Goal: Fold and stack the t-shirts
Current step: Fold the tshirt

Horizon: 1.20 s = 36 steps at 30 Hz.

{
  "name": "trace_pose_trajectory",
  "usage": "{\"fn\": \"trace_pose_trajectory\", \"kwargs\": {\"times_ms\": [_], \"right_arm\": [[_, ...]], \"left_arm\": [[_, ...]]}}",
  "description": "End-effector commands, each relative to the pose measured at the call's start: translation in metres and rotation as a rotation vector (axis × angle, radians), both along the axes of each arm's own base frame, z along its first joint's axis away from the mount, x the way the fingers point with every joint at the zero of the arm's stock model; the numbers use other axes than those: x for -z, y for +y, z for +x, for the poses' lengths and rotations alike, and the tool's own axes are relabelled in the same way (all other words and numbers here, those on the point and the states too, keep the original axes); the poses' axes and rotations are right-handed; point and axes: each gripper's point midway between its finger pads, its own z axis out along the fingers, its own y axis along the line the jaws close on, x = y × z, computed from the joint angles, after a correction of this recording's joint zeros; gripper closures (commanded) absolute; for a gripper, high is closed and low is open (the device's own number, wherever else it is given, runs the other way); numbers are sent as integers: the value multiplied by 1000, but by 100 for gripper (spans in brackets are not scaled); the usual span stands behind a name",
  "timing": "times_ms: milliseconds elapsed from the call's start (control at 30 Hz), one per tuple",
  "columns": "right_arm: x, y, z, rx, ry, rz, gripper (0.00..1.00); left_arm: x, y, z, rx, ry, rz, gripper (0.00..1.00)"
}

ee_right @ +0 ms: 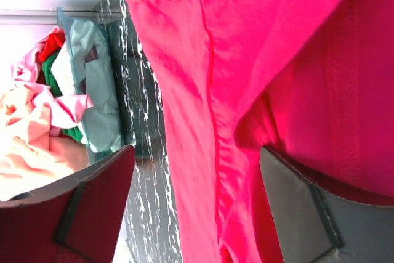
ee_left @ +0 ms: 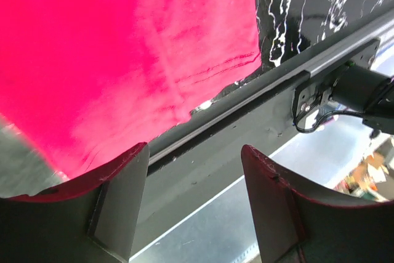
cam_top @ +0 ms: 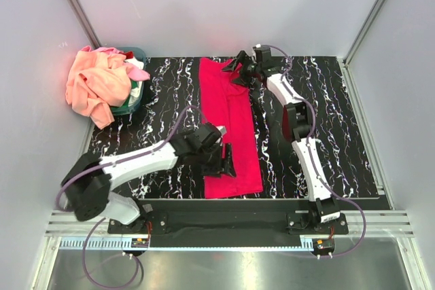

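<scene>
A crimson-red t-shirt (cam_top: 231, 127) lies folded into a long strip down the middle of the black marbled table (cam_top: 326, 120). My left gripper (cam_top: 228, 161) is open and empty, low over the strip's near end; in the left wrist view (ee_left: 194, 180) the shirt (ee_left: 123, 53) sits beyond its left finger. My right gripper (cam_top: 240, 73) is open at the far end, with red cloth (ee_right: 246, 90) between its jaws and beyond the right finger (ee_right: 301, 214). A peach-orange shirt (cam_top: 98, 86), with pink (cam_top: 139, 73) and white cloth under it, is heaped on the basket.
The teal basket (cam_top: 136, 53) stands at the table's far left corner and also shows in the right wrist view (ee_right: 101, 121). A metal rail (ee_left: 258, 90) runs along the table's near edge. Grey walls close in the left, back and right.
</scene>
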Motion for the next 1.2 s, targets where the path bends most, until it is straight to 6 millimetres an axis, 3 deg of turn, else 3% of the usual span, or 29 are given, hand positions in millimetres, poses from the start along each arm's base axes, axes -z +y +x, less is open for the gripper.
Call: {"fn": "trace_pose_trajectory", "kwargs": {"times_ms": [0, 100, 133, 167, 200, 233, 267, 300, 333, 367, 400, 433, 467, 500, 533, 600, 633, 667, 700, 733, 800, 867, 900, 967, 1000, 1167], "right_arm": [[-103, -22, 6, -19, -191, 28, 7], [-149, -29, -7, -60, -234, 39, 0], [-149, -31, -15, -68, -205, 22, 0], [-182, -36, -23, -67, -266, -3, 0], [-192, -40, -29, -65, -282, -22, 0], [-177, -45, -39, -61, -232, -58, 0], [-215, -55, -52, -33, -306, -99, 0], [-222, -61, -61, -16, -310, -126, 0], [-194, -69, -76, -8, -234, -167, 0], [-226, -81, -96, 26, -288, -205, 0], [-188, -91, -118, 31, -171, -258, 0], [-183, -101, -134, 52, -138, -297, 0], [-199, -116, -155, 94, -158, -342, 0], [-152, -128, -190, 84, -5, -407, 0], [-159, -141, -216, 96, -8, -450, 0], [-131, -158, -262, 79, 84, -519, 1], [-103, -170, -305, 76, 166, -550, 2], [-91, -173, -327, 71, 200, -549, 2], [-57, -178, -362, 55, 292, -551, 4], [-63, -175, -381, 63, 285, -496, 6], [-38, -167, -426, 6, 368, -493, 11], [-36, -156, -451, -1, 380, -480, 11], [-26, -147, -472, -59, 399, -494, 11], [-18, -140, -487, -59, 425, -486, 12], [-3, -138, -498, -79, 443, -488, 14], [23, -130, -509, -107, 510, -448, 26]], "left_arm": [[-30, 23, 3, -58, -91, 46, 33], [-33, 44, 6, -95, -147, 109, 33], [-37, 55, 12, -127, -195, 138, 32], [-37, 65, 10, -128, -198, 177, 32], [-40, 72, 12, -141, -226, 191, 32], [-40, 78, 15, -156, -251, 213, 32], [-35, 86, 13, -154, -253, 242, 32], [-36, 89, 13, -161, -264, 240, 32], [-35, 94, 14, -169, -276, 252, 32], [-31, 96, 13, -172, -278, 258, 32], [-25, 102, 10, -177, -276, 267, 32], [-20, 105, 9, -180, -277, 271, 32], [-19, 102, 11, -191, -287, 251, 32], [-19, 101, 10, -197, -289, 227, 32], [-11, 101, 9, -201, -282, 216, 32], [-8, 100, 8, -210, -286, 196, 32], [-2, 100, 6, -212, -277, 190, 33], [2, 100, 4, -214, -270, 187, 33], [4, 99, 3, -213, -267, 178, 33], [5, 96, 2, -212, -265, 158, 34], [16, 97, -2, -205, -249, 163, 34], [23, 96, -5, -211, -236, 150, 35], [25, 95, -7, -210, -228, 141, 35], [31, 93, -9, -229, -217, 113, 36], [34, 92, -11, -233, -211, 104, 36], [47, 86, -16, -264, -178, 55, 38]]}}
